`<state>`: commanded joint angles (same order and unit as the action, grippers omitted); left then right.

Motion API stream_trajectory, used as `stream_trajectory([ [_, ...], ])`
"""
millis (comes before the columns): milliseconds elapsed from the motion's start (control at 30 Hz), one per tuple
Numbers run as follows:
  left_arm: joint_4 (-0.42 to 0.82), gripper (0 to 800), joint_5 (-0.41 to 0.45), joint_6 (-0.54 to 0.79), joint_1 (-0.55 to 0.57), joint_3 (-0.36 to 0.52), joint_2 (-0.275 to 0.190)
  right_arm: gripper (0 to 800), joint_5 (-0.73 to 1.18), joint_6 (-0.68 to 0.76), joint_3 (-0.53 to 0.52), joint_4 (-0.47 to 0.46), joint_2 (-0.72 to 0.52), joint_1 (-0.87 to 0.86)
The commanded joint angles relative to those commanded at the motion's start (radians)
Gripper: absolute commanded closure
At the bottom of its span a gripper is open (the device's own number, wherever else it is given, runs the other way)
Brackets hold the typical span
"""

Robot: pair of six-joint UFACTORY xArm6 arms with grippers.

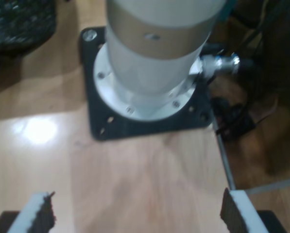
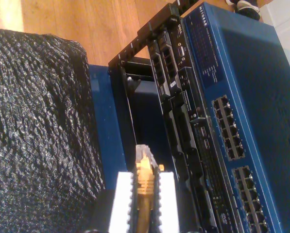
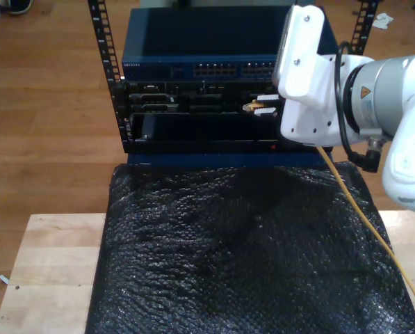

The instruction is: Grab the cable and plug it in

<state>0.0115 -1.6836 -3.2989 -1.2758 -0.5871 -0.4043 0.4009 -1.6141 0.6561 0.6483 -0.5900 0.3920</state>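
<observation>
Two grippers noted: your second gripper pinches the cable, plug at twelve o'clock toward the rack; your first gripper stands spread.

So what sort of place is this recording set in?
Probably a robotics lab test bench, not a real server room: a short open rack holding a blue network switch stands on a wood floor, fronted by a wooden table under black bubble wrap. My second end effector holds the yellow cable.
</observation>
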Motion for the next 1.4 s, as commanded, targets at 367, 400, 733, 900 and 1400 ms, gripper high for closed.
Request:
stream_trajectory([
  [367, 0.005, 1, 0.072, 0.014, 0.0, 0.155, -0.071, 800, 0.0, 0.0, 0.0, 0.0, 0.0, 0.0],
  [400, 0.006, 2, 0.081, 0.014, 0.0, 0.167, -0.075, 800, 0.0, 0.0, 0.0, 0.0, 0.0, 0.0],
  [733, 0.02, 1, 0.161, 0.014, -0.04, 0.229, -0.089, 800, 0.0, 0.0, 0.0, 0.0, 0.0, 0.0],
  [900, 0.021, 2, 0.204, 0.017, -0.066, 0.253, -0.091, 800, 0.0, 0.0, 0.0, 0.0, 0.0, 0.0],
  [1400, 0.018, 2, 0.27, 0.038, -0.101, 0.278, -0.097, 800, 0.0, 0.0, -0.002, 0.0, 0.0, 0.0],
])
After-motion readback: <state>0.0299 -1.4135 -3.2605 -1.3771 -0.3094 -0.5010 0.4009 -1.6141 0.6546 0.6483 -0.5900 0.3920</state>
